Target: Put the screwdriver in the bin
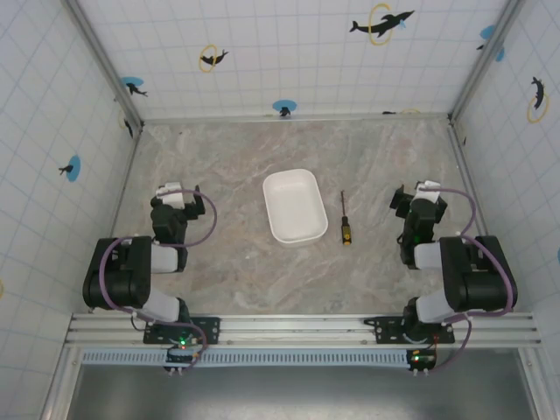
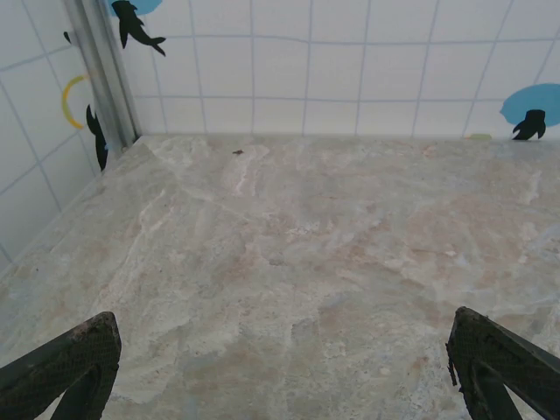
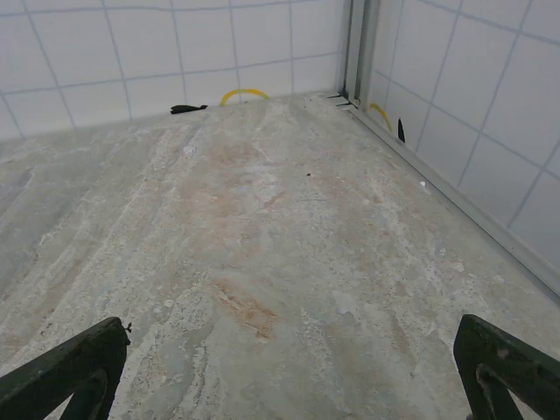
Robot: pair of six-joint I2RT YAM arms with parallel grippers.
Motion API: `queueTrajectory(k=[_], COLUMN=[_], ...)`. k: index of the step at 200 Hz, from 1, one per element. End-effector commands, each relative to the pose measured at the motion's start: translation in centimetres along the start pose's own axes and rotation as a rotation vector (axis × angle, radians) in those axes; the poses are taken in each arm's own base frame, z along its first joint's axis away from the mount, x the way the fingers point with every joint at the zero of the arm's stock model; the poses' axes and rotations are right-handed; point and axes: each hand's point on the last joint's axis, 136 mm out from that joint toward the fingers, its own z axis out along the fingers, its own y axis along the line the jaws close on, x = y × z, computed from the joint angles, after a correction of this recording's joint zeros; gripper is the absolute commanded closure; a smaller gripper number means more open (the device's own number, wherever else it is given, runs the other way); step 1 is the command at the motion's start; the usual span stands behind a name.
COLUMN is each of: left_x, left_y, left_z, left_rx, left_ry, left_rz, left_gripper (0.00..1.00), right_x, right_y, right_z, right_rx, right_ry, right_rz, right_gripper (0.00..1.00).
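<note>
I judge the slim yellow-and-black-handled screwdriver (image 1: pixel 346 219), right of the shallow white plastic bin (image 1: pixel 295 206), light, stiff, slippery-shafted; I'd pinch its handle (image 1: pixel 346 234). My left gripper (image 2: pixel 282 350) and right gripper (image 3: pixel 289 350) sit spread, empty.

Marbled beige-grey surface (image 1: pixel 227 271), boxed in on three sides by white grid-tiled walls (image 1: pixel 289 52). Walls dotted with black dolphin stickers (image 1: pixel 382 22) on yellow rings and blue discs. Aluminium posts (image 1: pixel 103 61) at the far corners, a metal rail (image 1: pixel 297 325) along the near edge. Soft, even light.

White bin (image 1: pixel 295 206); yellow-and-black screwdriver (image 1: pixel 346 220).
</note>
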Motion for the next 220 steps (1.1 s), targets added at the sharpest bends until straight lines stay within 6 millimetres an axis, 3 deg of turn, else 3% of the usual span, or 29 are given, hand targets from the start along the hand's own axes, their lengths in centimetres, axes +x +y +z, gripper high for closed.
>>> queueTrajectory(k=[1,37,55,89,103,123,132,152,170,220], left_x=[-0.5,-0.6,-0.5,-1.1,-1.2,-1.6,-1.9,-2.3,-2.8,-3.0], left_y=[-0.2,-0.2,-0.3,-0.3,0.5,3.3,3.4,1.3,-2.4,-8.1], left_z=[0.0,0.0,0.1,0.3,1.1,2.3,2.7,2.2,0.6,-2.1], left_rx=[0.012,0.012,0.014,0.014,-0.033,-0.208,-0.222,-0.108,0.113,0.423], left_ry=[-0.023,-0.024,-0.022,-0.020,0.048,0.211,0.270,0.285,0.230,0.254], left_rz=[0.014,0.013,0.014,0.015,-0.004,-0.123,-0.137,-0.151,-0.180,-0.344], left_gripper=[0.02,0.02,0.03,0.03,0.02,0.02,0.02,0.02,0.02,0.02], right_x=[-1.8,-1.8,-2.3,-4.2,-5.2,-6.7,-7.2,-7.3,-6.4,1.3], right_y=[0.3,0.3,1.4,0.2,0.3,1.6,2.4,4.5,6.8,12.9], right_z=[0.4,0.4,0.4,0.1,-0.2,-1.0,-1.5,-2.7,-4.0,-8.5], right_rx=[0.004,0.002,-0.044,0.031,0.026,-0.042,-0.082,-0.177,-0.270,-0.459], right_ry=[-0.046,-0.046,-0.040,-0.018,-0.006,0.045,0.080,0.198,0.318,0.675], right_rz=[0.014,0.012,-0.020,-0.003,-0.005,-0.001,0.012,0.060,0.076,0.004], right_gripper=[0.02,0.02,0.02,0.02,0.01,0.01,0.02,0.02,0.01,0.00])
